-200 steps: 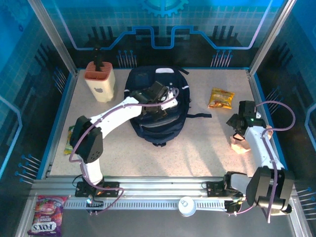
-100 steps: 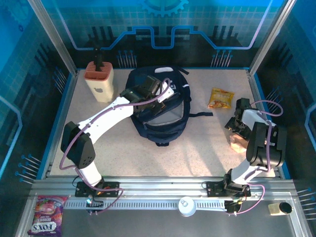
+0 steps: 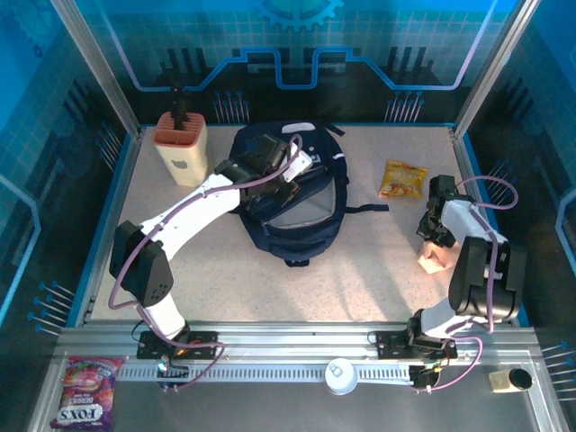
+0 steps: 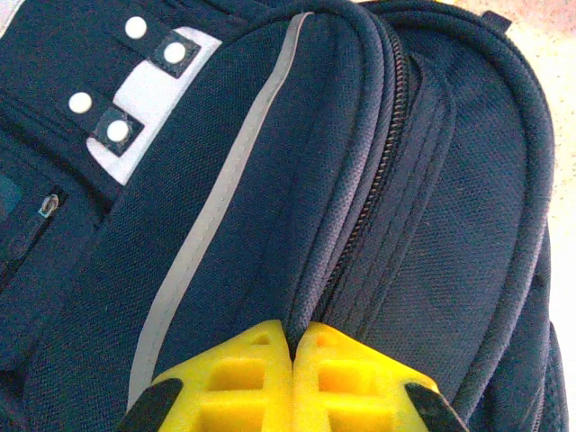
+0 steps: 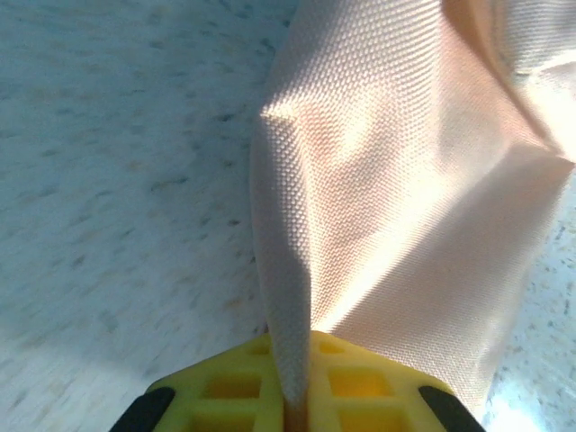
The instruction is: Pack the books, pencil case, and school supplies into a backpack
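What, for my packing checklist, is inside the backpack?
The left gripper pinches the backpack at its zipper edge, holding the mouth open. Pale grey lining is visible inside. Anything deeper is hidden by the navy front panel and the arm.

Beige holder with terracotta top (image 3: 183, 148): upright in the far-left corner of the speckled table (image 3: 360, 270), with a dark item standing in it.
Yellow-orange snack packet (image 3: 401, 179): flat, far right side.
Purple candy bag (image 3: 83, 403): off the table, near-left, beside the rail.
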Motion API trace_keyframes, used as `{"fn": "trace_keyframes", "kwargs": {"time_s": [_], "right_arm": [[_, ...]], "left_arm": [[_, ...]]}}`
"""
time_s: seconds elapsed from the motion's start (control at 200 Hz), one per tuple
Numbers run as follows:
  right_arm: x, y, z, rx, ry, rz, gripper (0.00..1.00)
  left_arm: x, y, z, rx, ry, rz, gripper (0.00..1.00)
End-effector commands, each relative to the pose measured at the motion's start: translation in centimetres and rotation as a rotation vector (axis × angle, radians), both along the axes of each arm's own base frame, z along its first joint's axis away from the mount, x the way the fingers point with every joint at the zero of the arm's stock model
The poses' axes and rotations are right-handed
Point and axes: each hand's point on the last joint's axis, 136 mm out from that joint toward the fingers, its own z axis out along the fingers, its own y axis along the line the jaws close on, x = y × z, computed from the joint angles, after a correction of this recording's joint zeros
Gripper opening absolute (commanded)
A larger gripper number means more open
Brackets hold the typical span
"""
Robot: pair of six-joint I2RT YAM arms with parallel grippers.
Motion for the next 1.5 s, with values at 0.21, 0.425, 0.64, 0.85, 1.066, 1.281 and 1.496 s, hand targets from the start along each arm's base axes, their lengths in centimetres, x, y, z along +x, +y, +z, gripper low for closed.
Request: {"fn": "trace_keyframes", "kwargs": {"time_s": [0.21, 0.425, 0.64, 0.85, 1.066, 1.281, 1.496], "right_arm": [[1.6, 15.2, 10.0, 0.354, -0.354, 0.421, 0.10], [0.7, 26.9, 13.7, 0.751, -0.462, 0.714, 0.11], [-0.1, 34.2, 15.9, 1.070, -0.531, 0.914, 0.13], [2.0, 36.5, 15.6, 1.214, -0.569, 0.937, 0.15], [7.7, 36.5, 12.9, 1.177, -0.563, 0.871, 0.18], [10.2, 33.5, 10.4, 1.050, -0.570, 0.761, 0.42], [6.2, 31.1, 11.1, 0.990, -0.550, 0.766, 0.69]], "left_arm": [[2.3, -1.0, 7.9, -0.238, -0.151, 0.060, 0.00], [3.5, -1.9, 9.0, -0.321, -0.179, 0.093, 0.00], [3.8, -2.5, 8.2, -0.322, -0.156, 0.087, 0.00], [3.2, -2.4, 8.5, -0.329, -0.149, 0.081, 0.00], [2.8, -2.0, 9.5, -0.356, -0.158, 0.098, 0.00], [2.6, -1.5, 9.5, -0.347, -0.161, 0.113, 0.00], [2.5, -1.9, 8.8, -0.344, -0.133, 0.100, 0.00]]}}
